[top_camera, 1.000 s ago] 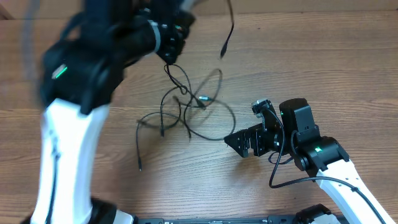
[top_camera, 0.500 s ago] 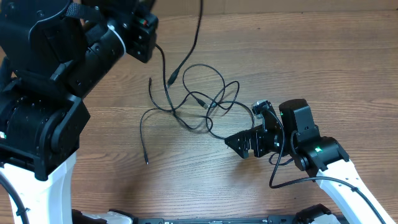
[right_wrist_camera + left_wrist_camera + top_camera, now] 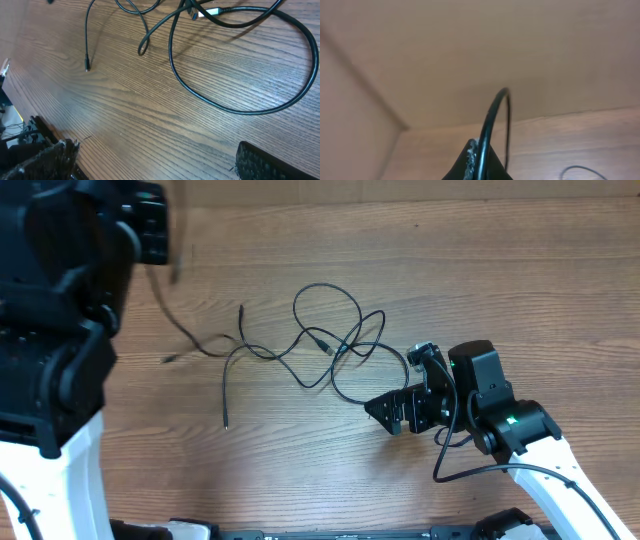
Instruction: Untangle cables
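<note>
One cable (image 3: 488,120) is pinched in the left gripper (image 3: 479,156), which has swung far out from the other cables (image 3: 322,340), apparently drawing it free of the knot lying just ahead of the right gripper (image 3: 388,416), whose fingers are spread and empty.

Table (image 3: 520,270): wood-look top, brown with fine straight grain — smooth, low satin sheen.
Cables (image 3: 330,345): black plastic or rubber sheath, smooth, faint gloss on the curves.
Plug (image 3: 209,12): silver metal tip, bright, at 12 o'clock in the right wrist view.
Left arm (image 3: 50,360): black housing, matt plastic, at 9 o'clock overhead.
White shell (image 3: 75,470): glossy plastic (7 o'clock overhead).
Pads (image 3: 270,162) of right gripper (image 3: 387,412): black, rough and grainy — almost gritty.
Back wall (image 3: 470,40): plain beige, matt, board-like.
</note>
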Available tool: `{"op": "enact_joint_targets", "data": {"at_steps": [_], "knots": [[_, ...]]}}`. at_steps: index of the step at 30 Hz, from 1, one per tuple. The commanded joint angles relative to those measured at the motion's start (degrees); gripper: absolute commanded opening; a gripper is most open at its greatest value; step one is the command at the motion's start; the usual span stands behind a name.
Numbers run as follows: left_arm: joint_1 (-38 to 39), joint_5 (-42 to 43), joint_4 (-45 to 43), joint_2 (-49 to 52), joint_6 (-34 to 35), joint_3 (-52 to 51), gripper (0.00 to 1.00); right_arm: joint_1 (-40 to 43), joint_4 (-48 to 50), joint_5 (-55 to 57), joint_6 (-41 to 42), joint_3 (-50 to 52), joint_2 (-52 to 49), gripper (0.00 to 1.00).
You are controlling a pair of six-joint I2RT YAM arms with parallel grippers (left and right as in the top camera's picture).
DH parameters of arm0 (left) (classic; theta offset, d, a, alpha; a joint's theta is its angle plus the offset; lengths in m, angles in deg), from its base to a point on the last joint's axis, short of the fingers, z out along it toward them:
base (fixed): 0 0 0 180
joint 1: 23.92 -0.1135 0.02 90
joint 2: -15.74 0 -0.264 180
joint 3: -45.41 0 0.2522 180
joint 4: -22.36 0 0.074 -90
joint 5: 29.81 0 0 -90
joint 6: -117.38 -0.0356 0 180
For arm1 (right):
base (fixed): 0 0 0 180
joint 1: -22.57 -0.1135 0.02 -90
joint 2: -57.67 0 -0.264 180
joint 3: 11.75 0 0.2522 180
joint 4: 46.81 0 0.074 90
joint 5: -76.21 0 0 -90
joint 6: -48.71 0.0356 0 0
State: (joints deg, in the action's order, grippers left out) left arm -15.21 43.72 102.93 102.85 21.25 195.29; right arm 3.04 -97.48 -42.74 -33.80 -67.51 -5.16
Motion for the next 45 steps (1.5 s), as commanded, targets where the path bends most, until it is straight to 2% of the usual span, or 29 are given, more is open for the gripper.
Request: {"op": "enact_joint_targets", "data": {"at_steps": [1, 10, 21, 28, 36, 40, 45], "knots": [[-5.7, -2.2, 1.1, -0.2, 4.0, 0.1, 0.04, 0.1, 0.1, 0.7, -0.1, -0.5, 0.3, 1.00], [-23.2, -3.9, 3.1, 4.0, 4.7, 0.0, 0.04, 0.1, 0.2, 0.7, -0.1, -0.5, 0.3, 1.00], [-43.6, -8.1, 7.4, 9.3, 23.6, 0.0, 0.04, 0.1, 0.2, 0.7, 0.0, -0.5, 0.3, 1.00], [-54.9, -7.9, 6.6, 11.0, 25.0, 0.0, 0.04, 0.1, 0.2, 0.7, 0.0, -0.5, 0.3, 1.00], [-62.5, -5.4, 5.2, 12.5, 26.4, 0.0, 0.04, 0.1, 0.2, 0.7, 0.0, -0.5, 0.3, 1.00], [-65.7, 0.4, 5.5, 14.5, 26.5, 0.0, 0.04, 0.1, 0.4, 0.7, 0.0, -0.5, 0.3, 1.00], [-66.0, 8.9, 8.0, 18.1, 26.5, 0.0, 0.04, 0.1, 0.7, 0.7, 0.0, -0.5, 0.3, 1.00]]}}
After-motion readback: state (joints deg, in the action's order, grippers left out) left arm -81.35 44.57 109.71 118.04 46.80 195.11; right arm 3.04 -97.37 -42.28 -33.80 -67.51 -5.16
